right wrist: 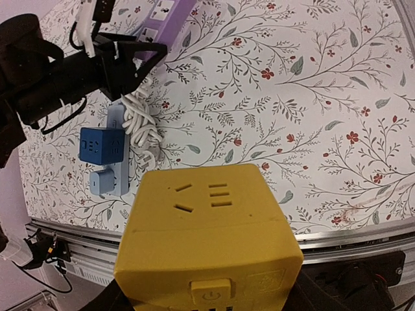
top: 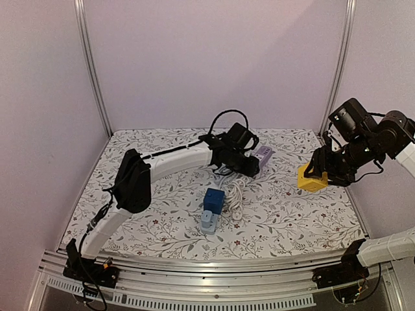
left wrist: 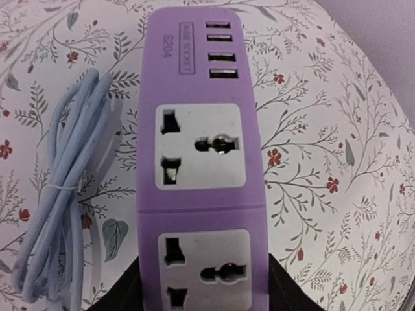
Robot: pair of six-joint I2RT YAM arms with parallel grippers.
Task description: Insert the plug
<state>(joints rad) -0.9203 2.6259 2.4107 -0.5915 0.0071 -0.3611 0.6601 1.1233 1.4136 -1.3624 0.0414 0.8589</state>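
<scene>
My left gripper (top: 253, 165) is shut on one end of a purple power strip (top: 263, 154) at the back centre of the table. In the left wrist view the strip (left wrist: 201, 103) shows two white universal sockets and a row of USB ports, and dark fingers (left wrist: 288, 291) press its sides. My right gripper (top: 318, 173) is shut on a yellow cube plug adapter (top: 310, 179) and holds it above the right side of the table. In the right wrist view the cube (right wrist: 206, 227) shows socket slots and a power button. Its plug pins are hidden.
A dark blue cube adapter (top: 214, 197) sits on a light blue power strip (top: 209, 223) at the table's middle, next to a coiled white cord (top: 237, 189). A bundled light blue cable (left wrist: 58, 194) lies left of the purple strip. Purple walls and metal posts surround the floral tablecloth (top: 285, 220).
</scene>
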